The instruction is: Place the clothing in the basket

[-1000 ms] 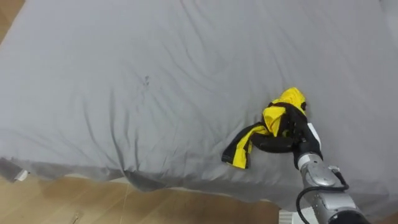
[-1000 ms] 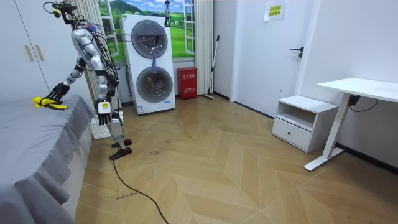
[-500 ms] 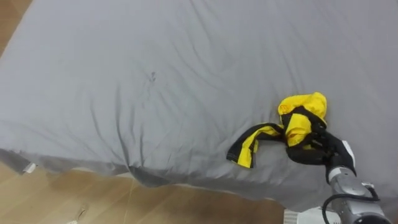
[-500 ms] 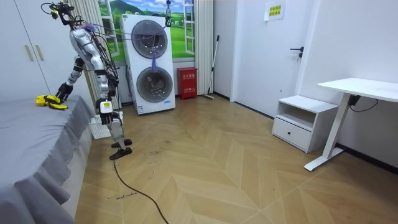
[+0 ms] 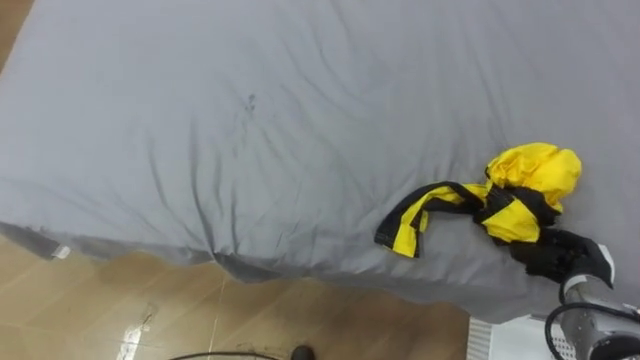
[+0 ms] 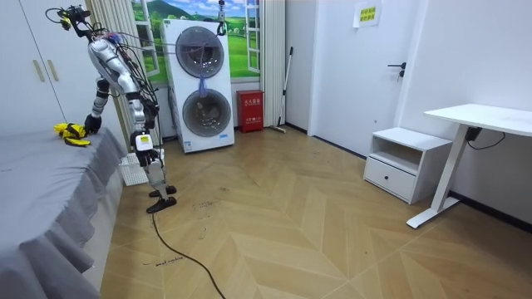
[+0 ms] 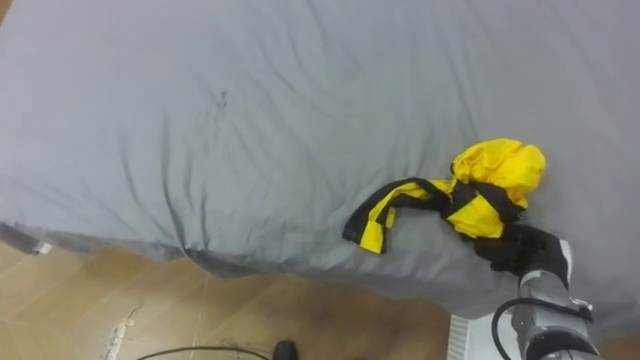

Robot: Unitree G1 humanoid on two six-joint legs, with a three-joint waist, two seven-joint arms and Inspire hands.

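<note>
Your right hand (image 5: 562,258), at the frame's lower right, is clenched on the yellow garment (image 5: 522,185) lying on the bed (image 5: 250,120). Lift it fully clear before swinging to the basket (image 5: 497,338) below.

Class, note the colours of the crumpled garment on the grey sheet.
The garment is bright yellow with black bands, clearest in the left eye view.

A home room: bed (image 6: 50,191), stacked washing machines (image 6: 202,83), wardrobe (image 6: 33,66), desk (image 6: 482,116).
</note>
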